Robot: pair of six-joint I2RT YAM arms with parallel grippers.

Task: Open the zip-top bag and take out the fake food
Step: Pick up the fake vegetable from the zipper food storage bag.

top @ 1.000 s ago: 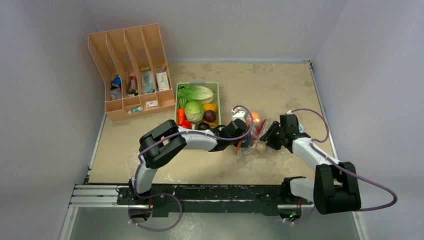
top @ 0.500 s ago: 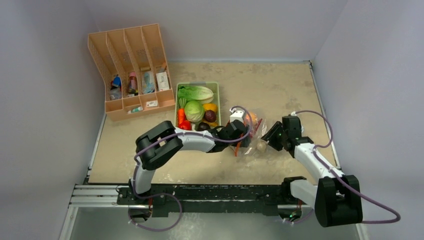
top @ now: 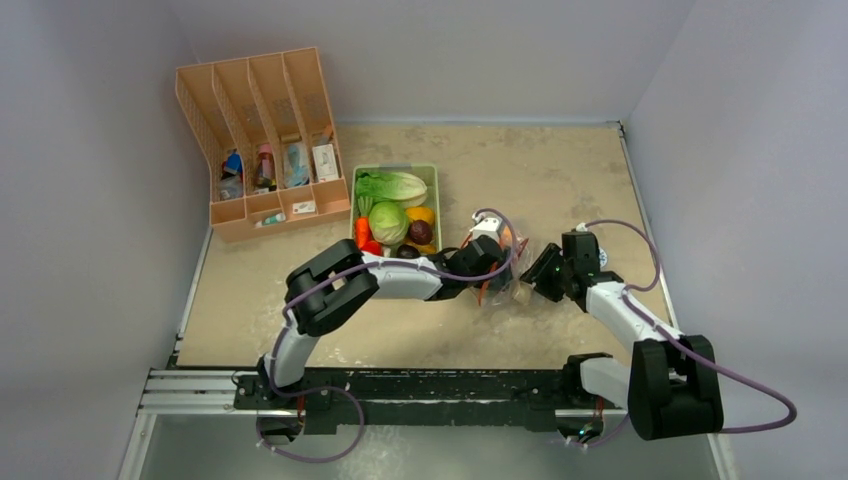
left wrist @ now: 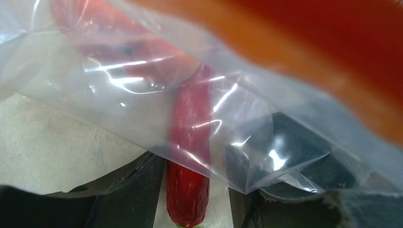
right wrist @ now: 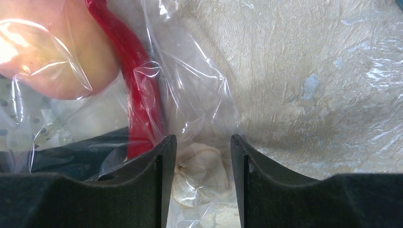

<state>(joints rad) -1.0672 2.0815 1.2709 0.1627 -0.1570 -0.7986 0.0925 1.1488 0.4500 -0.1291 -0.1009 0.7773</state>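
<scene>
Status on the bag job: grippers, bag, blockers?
Right gripper open, astride beige piece under the film. Left gripper at zip-top bag, jaws open astride a red chili. Peach, red chili seen through film; zip state unclear. No obstruction seen.

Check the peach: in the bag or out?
In. The right wrist view shows crinkled film of the zip-top bag lying over the peach, beside the red chili.

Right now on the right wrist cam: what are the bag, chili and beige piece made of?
Zip-top bag: thin clear plastic film, glossy; creases, glare streaks, table shows through. Red chili: probably moulded plastic, smooth, faint sheen. Beige piece: likely plastic too, matte, ribbed lobes; seen through film, so finish uncertain.
</scene>
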